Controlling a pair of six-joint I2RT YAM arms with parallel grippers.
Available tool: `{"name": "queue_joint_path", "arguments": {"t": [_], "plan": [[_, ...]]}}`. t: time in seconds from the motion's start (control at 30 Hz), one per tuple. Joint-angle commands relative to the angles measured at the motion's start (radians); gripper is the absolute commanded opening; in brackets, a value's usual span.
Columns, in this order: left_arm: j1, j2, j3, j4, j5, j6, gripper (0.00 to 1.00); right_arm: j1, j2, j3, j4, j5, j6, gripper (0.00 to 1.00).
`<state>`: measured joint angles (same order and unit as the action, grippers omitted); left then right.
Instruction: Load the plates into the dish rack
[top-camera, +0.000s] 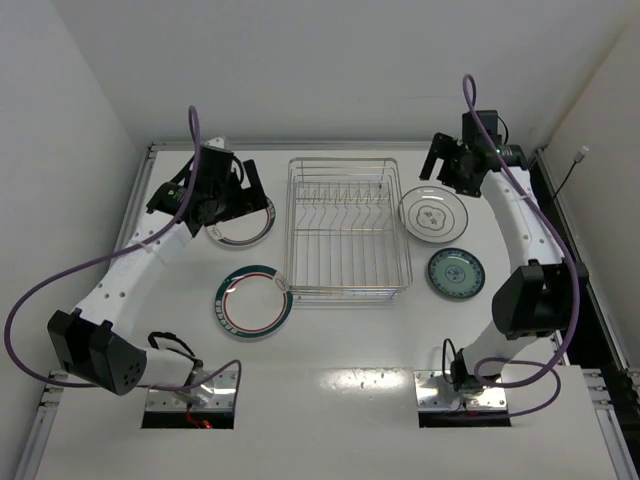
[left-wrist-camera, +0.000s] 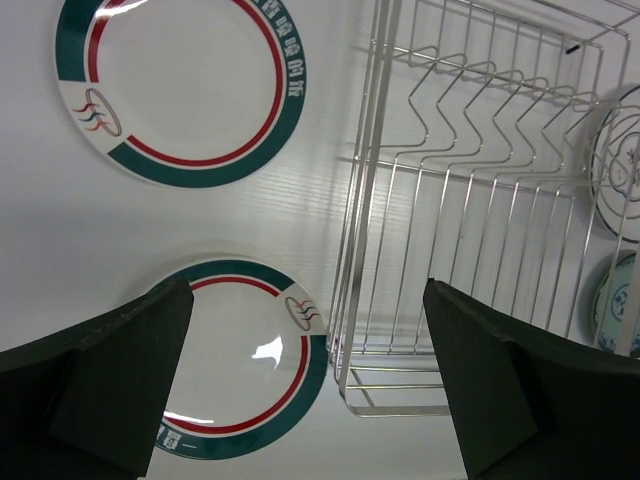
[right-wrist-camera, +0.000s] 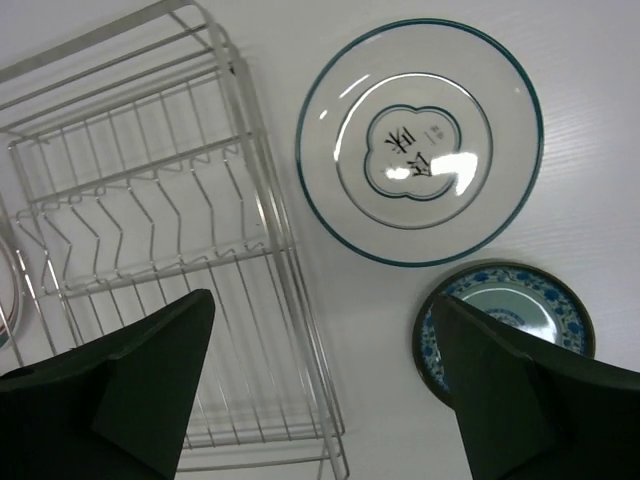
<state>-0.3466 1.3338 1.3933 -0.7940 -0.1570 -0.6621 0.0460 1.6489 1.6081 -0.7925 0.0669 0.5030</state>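
The silver wire dish rack (top-camera: 347, 228) stands mid-table with no plates in it. Two white plates with green rim and red ring lie flat to its left: one near (top-camera: 252, 301), one farther back (top-camera: 243, 222), partly under my left gripper (top-camera: 245, 190), which hovers open and empty above it. A white grey-rimmed plate (top-camera: 432, 214) and a smaller teal patterned plate (top-camera: 456, 272) lie flat to the rack's right. My right gripper (top-camera: 438, 165) hovers open and empty above the back right. The left wrist view shows both green-rimmed plates (left-wrist-camera: 180, 85) (left-wrist-camera: 240, 355) beside the rack (left-wrist-camera: 470, 200).
The right wrist view shows the grey-rimmed plate (right-wrist-camera: 420, 140), the teal plate (right-wrist-camera: 505, 320) and the rack (right-wrist-camera: 160, 250) below my open gripper (right-wrist-camera: 320, 310). White walls close in the table at the left, back and right. Purple cables trail along both arms.
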Motion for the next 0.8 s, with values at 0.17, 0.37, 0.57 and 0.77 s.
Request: {"name": "queue_joint_path", "arguments": {"t": [0.17, 0.37, 0.57, 0.77], "plan": [[0.000, 0.030, 0.042, 0.024, -0.032, 0.015, 1.00, -0.193, 0.057, -0.039, 0.033, -0.111, 0.022, 0.91], [0.000, 0.062, 0.065, 0.035, -0.030, 0.024, 1.00, -0.382, 0.227, -0.050, 0.127, -0.377, 0.040, 0.86], [0.000, 0.099, 0.134, 0.024, -0.058, 0.024, 1.00, -0.416, 0.485, 0.173, 0.026, -0.474, -0.063, 0.81], [0.044, 0.120, 0.135, 0.033, -0.021, 0.024, 1.00, -0.416, 0.588, 0.237, -0.014, -0.435, -0.104, 0.79]]}}
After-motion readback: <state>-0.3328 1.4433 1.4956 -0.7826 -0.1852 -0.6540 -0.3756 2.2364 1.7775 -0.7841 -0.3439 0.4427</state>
